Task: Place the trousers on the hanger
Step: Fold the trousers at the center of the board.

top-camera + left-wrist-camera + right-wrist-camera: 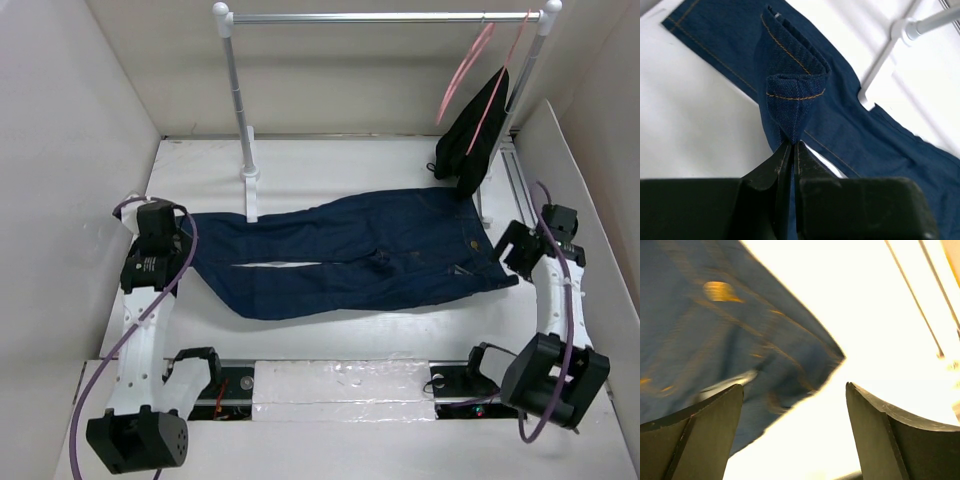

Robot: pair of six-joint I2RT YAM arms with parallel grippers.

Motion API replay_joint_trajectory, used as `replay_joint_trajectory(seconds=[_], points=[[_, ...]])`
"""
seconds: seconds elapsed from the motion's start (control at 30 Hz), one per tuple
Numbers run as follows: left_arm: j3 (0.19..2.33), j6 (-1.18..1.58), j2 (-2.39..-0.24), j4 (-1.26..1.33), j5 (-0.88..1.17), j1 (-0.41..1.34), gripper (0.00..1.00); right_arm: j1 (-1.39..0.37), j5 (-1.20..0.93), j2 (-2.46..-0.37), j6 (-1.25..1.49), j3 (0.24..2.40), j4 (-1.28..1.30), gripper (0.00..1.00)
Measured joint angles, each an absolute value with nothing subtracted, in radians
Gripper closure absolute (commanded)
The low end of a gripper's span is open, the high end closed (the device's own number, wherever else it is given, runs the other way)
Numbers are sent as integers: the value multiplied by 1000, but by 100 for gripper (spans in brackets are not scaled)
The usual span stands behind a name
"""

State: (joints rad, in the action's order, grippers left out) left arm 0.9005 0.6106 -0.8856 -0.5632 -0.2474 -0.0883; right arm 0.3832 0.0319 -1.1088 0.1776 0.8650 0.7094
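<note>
The dark blue trousers [350,255] lie flat across the white table, legs to the left and waistband to the right. My left gripper [178,245] is at the leg ends. In the left wrist view it [791,143] is shut on a folded hem of the trousers [792,95], which is lifted a little. My right gripper [505,262] hovers at the waistband corner. In the right wrist view it [795,387] stands open with nothing between its fingers, and the trousers [715,330] lie blurred just ahead on the left. The empty pale-pink hanger [462,72] hangs from the rail at the back right.
A metal rail [380,17] spans the back, and its left post [244,130] stands on a white foot just behind the trousers' legs. A black garment [475,135] hangs on a second pink hanger beside the right post. White walls enclose the table.
</note>
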Motion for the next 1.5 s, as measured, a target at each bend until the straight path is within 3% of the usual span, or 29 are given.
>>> replay_joint_trajectory(seconds=[0.27,0.37,0.4,0.43,0.47,0.53,0.63,0.77,1.03,1.3,1.5], points=[[899,610,-894,-546,-189,-67,100,524,-18,-1251,223,848,728,8],[896,610,-902,-540,-178,-67,100,523,-54,-1293,230,841,704,18],[896,610,-905,-540,-178,-67,100,523,-63,-1298,233,838,696,24],[896,610,-907,-539,-178,-67,100,523,-70,-1304,233,838,690,49],[896,610,-908,-538,-179,-67,100,523,-73,-1312,229,838,685,67],[896,610,-912,-538,-184,-67,100,523,-73,-1325,230,836,677,91],[896,605,-913,-541,-216,-67,100,523,-56,-1283,223,826,682,100],[920,589,-915,-575,-326,-67,100,451,6,-1174,176,855,754,100],[1032,594,-984,-635,-625,-68,100,253,120,-1173,44,1112,836,100],[1205,636,-1228,-716,-697,-80,100,125,99,-995,3,1117,984,100],[1217,660,-1313,-731,-714,-80,100,85,160,-798,-21,1151,1155,100]])
